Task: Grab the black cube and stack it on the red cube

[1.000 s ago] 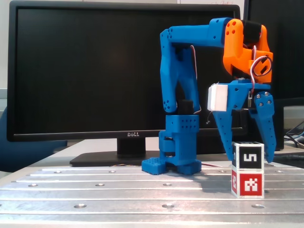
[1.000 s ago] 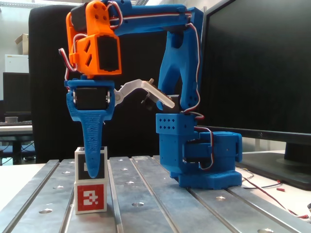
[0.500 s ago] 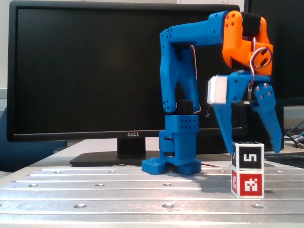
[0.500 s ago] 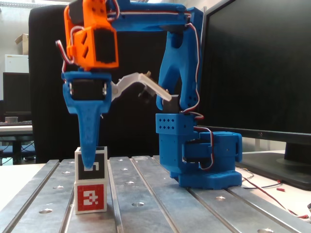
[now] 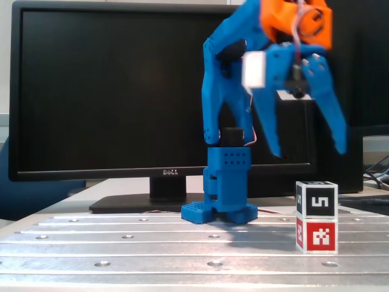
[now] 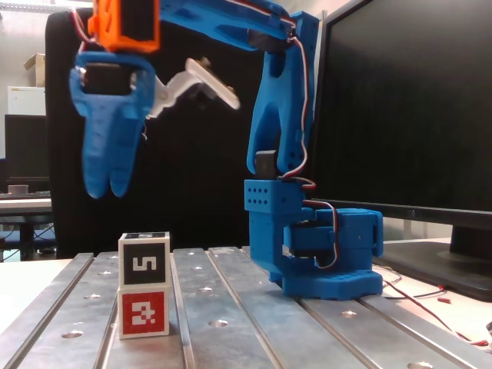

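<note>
your black cube (image 5: 316, 199) sits squarely on top of the red cube (image 5: 316, 235), near the front of the slotted metal table (image 5: 152, 243) in both fixed views. your gripper (image 5: 309, 149) hangs above the stack, fingers spread wide, holding nothing, touching neither cube.

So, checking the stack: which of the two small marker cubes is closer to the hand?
The small white-edged cube with black marker faces: it sits on top of the red-faced cube, directly under the raised open hand.
</note>
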